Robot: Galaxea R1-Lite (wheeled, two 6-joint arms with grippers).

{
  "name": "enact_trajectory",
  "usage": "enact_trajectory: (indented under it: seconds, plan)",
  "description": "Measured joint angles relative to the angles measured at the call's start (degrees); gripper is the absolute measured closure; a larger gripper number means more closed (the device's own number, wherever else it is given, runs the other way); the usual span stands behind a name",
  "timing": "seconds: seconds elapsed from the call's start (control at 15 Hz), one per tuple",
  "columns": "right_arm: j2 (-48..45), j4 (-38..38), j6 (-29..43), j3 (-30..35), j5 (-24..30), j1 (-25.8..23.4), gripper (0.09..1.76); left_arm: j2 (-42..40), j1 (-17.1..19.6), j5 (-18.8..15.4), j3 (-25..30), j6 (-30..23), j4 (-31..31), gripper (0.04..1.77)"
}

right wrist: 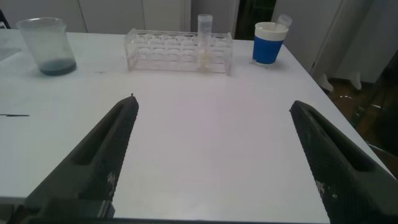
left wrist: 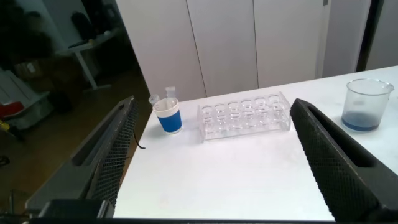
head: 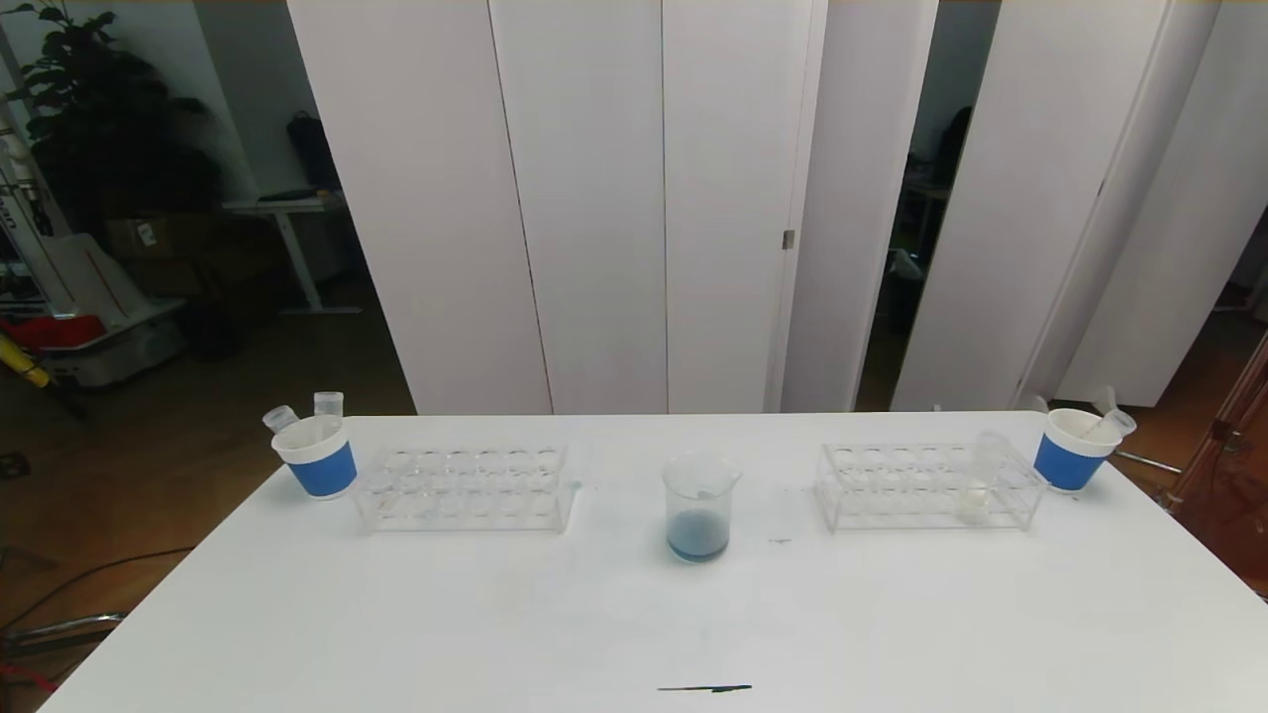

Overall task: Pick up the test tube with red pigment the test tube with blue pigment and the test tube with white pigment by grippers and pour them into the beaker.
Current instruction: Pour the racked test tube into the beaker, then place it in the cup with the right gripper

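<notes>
Only one filled tube is left standing: the test tube with white pigment (head: 979, 485) sits upright in the clear rack (head: 931, 485) at the right of the head view, cream liquid at its bottom, toward the rack's right end. The beaker (head: 699, 507) stands mid-desk, at the centre of the frame, with bluish liquid already pooled in it. The left-hand rack (head: 466, 487) looks empty, and spent tubes lean in the paper cups (head: 317, 456) at the far left and far right.

Neither arm shows in the head view. The right gripper (right wrist: 211, 155) hangs back over the near desk (head: 396, 614), its fingers (right wrist: 106, 155) wide apart and holding nothing; its wrist view has the white tube up at top centre. The left gripper (left wrist: 211, 162) likewise has its fingers spread and empty.

I'd judge the white tube to be the right arm's job. It should come in level with the tube's upper half, above the rack's top plate, straddle it squarely, close gently, then lift straight up so the tube clears its hole before swinging toward the beaker.
</notes>
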Motion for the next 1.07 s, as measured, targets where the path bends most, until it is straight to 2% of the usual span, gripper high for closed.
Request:
enact_trajectory:
  seconds: [0.2, 0.33, 0.47, 0.67, 0.73, 0.8, 0.93, 1.07]
  plan:
    - [0.0, 0.0, 0.0, 0.0, 0.0, 0.0, 0.1, -9.9, -0.1, -2.2, 5.3, -0.7, 6.0, 0.06]
    - [0.0, 0.0, 0.0, 0.0, 0.0, 0.0, 0.1, -15.4, 0.0, -4.9, 10.3, -1.3, 6.9, 0.06]
    - [0.0, 0.0, 0.0, 0.0, 0.0, 0.0, 0.1, -18.7, 0.0, -6.0, 15.4, -3.1, 5.9, 0.06]
    - [0.0, 0.0, 0.0, 0.0, 0.0, 0.0, 0.1, -20.7, 0.0, -4.9, 21.9, -5.5, 0.8, 0.06]
    - [0.0, 0.0, 0.0, 0.0, 0.0, 0.0, 0.1, -20.9, 0.0, -3.5, 23.2, -6.1, 0.8, 0.06]
    - [0.0, 0.0, 0.0, 0.0, 0.0, 0.0, 0.1, -21.0, 0.1, -2.8, 24.0, -7.2, 3.7, 0.06]
    - [0.0, 0.0, 0.0, 0.0, 0.0, 0.0, 0.1, -21.2, 0.1, -2.5, 24.3, -9.9, 3.5, 0.06]
    - [0.0, 0.0, 0.0, 0.0, 0.0, 0.0, 0.1, -21.2, 0.1, -2.2, 24.4, -9.9, 3.5, 0.06]
